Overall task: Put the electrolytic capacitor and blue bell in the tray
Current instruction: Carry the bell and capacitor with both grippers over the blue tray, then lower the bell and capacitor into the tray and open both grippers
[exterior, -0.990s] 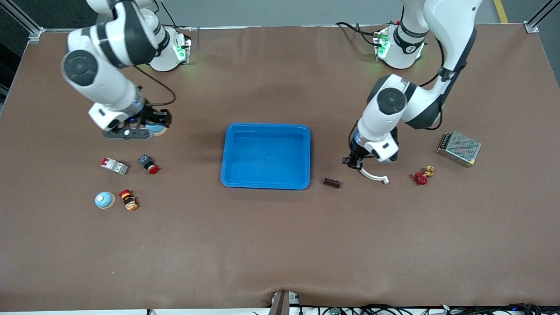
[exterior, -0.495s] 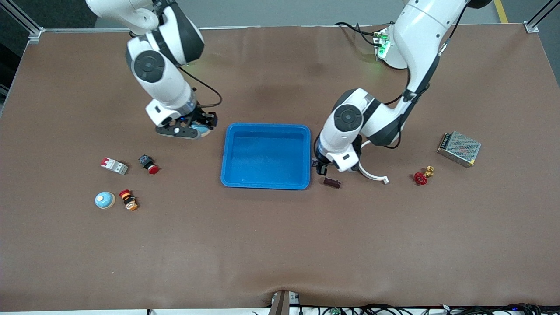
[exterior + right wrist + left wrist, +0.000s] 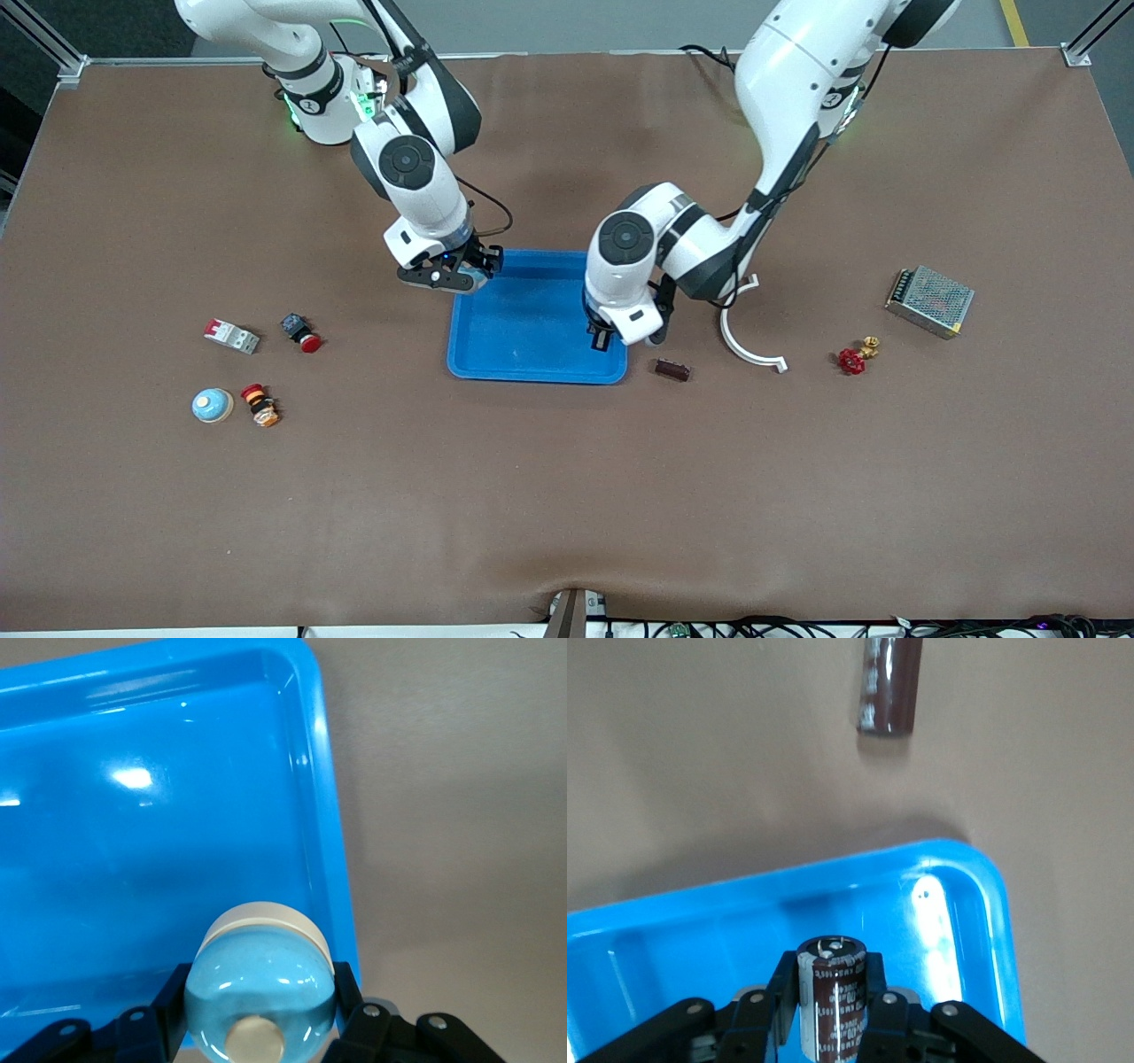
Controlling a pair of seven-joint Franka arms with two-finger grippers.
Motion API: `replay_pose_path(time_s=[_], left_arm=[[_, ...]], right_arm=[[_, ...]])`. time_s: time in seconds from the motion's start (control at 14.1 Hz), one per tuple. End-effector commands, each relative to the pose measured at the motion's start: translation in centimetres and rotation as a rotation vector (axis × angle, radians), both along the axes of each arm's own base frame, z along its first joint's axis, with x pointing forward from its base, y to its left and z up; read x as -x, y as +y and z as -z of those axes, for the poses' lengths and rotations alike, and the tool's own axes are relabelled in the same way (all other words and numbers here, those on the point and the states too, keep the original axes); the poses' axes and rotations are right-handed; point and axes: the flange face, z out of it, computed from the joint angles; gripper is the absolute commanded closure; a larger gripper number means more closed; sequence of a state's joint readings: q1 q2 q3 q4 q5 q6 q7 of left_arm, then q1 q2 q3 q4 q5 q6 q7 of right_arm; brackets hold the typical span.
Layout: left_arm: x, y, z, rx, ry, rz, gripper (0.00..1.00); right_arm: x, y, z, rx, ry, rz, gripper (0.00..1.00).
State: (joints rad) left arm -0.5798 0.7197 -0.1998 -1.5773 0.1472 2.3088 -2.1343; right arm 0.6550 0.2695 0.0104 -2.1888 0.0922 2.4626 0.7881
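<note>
We see a second little blue bell (image 3: 213, 405) on the table toward the right arm's end, near a red and white switch block (image 3: 231, 336). Next comes the right gripper (image 3: 454, 275) over the tray's (image 3: 532, 370) edge at that end. Its fingers are squeezed tight on the blue bell (image 3: 260, 995). Then the left gripper (image 3: 604, 337) hangs over the tray's edge toward the left arm's end. Its fingers are pinched on the electrolytic capacitor (image 3: 832, 994), which lies on its side between them. Just beside the tray a dark brown part (image 3: 672, 369) lies on the table, then a white curved piece (image 3: 744, 344).
</note>
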Motion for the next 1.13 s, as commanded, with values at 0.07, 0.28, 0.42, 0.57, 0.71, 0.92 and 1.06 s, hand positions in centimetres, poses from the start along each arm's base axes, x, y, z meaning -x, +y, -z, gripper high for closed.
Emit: replay_pose_path(time_s=[0.07, 0.28, 0.42, 0.57, 0.71, 0.92, 1.06], left_arm=[[-0.5, -2.3, 1.9, -0.037, -0.026, -0.019, 1.00], [-0.3, -2.9, 3.0, -0.042, -0.023, -0.026, 1.00], [-0.5, -2.7, 3.6, -0.050, -0.021, -0.052, 1.00], [-0.7, -2.3, 4.2, -0.061, -0.020, -0.062, 1.00], [-0.7, -2.2, 4.6, -0.065, -0.018, -0.062, 1.00], [-0.8, -2.1, 4.6, -0.066, -0.018, -0.059, 0.88], [-0.7, -2.2, 4.6, -0.069, -0.022, -0.054, 0.00]], right_arm=[[-0.9, 0.9, 3.3, -0.010, -0.018, 0.019, 0.57], [-1.3, 1.9, 4.8, -0.005, -0.014, 0.025, 0.57], [-1.5, 2.4, 5.9, 0.003, -0.004, 0.022, 0.56], [-1.2, 2.8, 7.1, 0.007, -0.003, 0.014, 0.56], [-0.9, 3.1, 7.9, 0.010, 0.000, 0.007, 0.56], [-0.7, 3.3, 8.3, 0.009, -0.001, 0.003, 0.56], [-0.5, 3.5, 8.3, 0.009, -0.001, -0.002, 0.56]])
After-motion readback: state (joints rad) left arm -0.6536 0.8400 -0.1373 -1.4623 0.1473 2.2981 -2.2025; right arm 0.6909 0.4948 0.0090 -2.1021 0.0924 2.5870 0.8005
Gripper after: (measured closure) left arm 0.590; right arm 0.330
